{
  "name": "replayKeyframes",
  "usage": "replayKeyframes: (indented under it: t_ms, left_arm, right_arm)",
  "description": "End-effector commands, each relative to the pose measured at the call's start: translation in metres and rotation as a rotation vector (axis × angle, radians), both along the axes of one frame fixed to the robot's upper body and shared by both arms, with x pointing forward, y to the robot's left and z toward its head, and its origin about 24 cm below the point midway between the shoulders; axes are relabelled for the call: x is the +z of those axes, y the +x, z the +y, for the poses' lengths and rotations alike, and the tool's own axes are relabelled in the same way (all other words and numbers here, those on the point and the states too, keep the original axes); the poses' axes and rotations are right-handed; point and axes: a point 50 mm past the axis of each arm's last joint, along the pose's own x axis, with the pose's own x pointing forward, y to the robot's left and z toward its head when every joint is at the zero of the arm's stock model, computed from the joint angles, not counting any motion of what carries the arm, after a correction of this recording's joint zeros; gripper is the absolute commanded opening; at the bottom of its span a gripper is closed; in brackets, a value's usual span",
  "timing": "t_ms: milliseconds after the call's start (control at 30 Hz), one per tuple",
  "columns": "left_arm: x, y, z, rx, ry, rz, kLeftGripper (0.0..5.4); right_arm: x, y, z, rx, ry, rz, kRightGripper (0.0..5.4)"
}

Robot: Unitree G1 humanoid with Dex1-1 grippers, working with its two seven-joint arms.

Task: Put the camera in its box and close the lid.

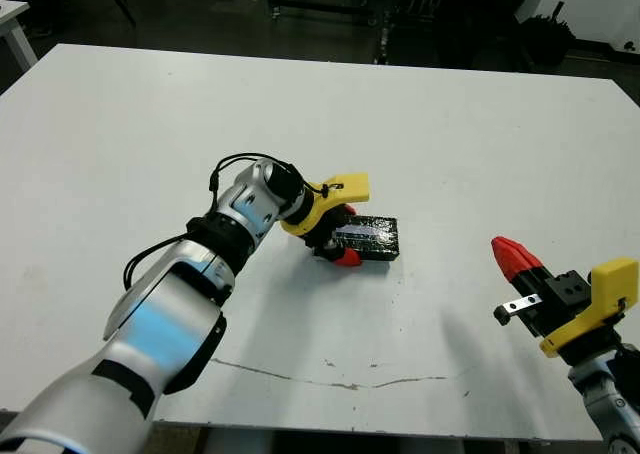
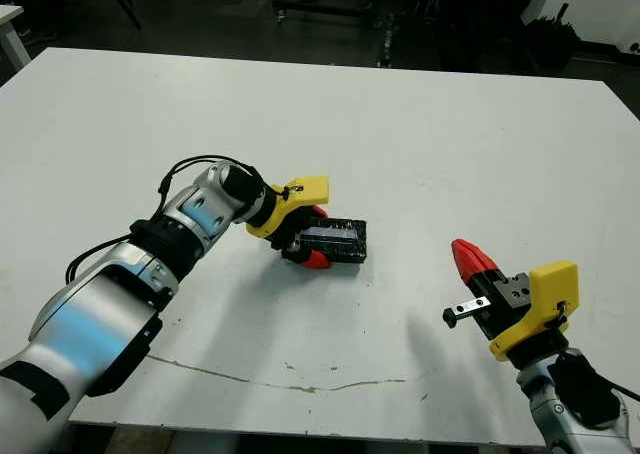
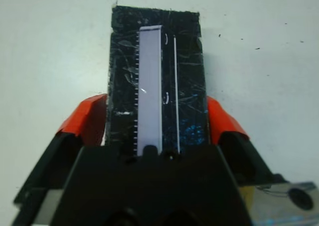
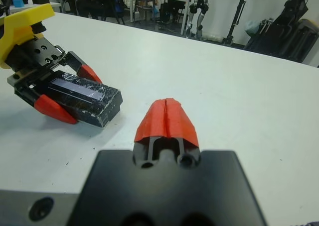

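My left gripper [image 3: 157, 131] straddles the flat black glossy lid [image 3: 157, 71], a wrinkled, silver-flecked slab resting on the white matte table [image 1: 450, 124]. One red fingertip [image 3: 84, 121] sits at each long side of it; whether they press or merely bracket it I cannot tell. My right gripper [image 4: 167, 119] hovers well off to the side, its fingertips pinched together on nothing. The lid appears seated, so the tray and camera are hidden beneath it. My worry is the slick film: if I lift away while squeezing, the lid may cling and come up, or skew on the rim. The slab's edges look square and its sides thick.
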Motion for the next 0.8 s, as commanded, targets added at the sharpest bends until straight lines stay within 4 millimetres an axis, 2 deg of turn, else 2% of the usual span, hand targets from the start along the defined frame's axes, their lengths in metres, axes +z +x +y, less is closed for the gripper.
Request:
replayKeyframes:
  t_ms: [33, 167, 500, 800]
  left_arm:
    - [-0.032, -0.016, -0.007, -0.024, 0.062, 0.067, 5.0]
    - [-0.033, -0.016, -0.002, -0.039, 0.065, 0.037, 5.39]
    - [-0.033, -0.012, 0.011, -0.017, 0.058, 0.007, 5.39]
    - [-0.018, -0.002, 0.035, 0.125, -0.038, 0.078, 5.39]
  right_arm:
    - [-0.001, -0.001, -0.002, -0.004, -0.001, 0.004, 0.0]
    - [-0.002, -0.001, 0.0, -0.003, 0.003, 0.011, 0.0]
    - [-0.003, -0.001, -0.001, 0.003, -0.003, 0.015, 0.0]
    - [-0.004, -0.001, -0.001, 0.001, -0.002, 0.015, 0.0]
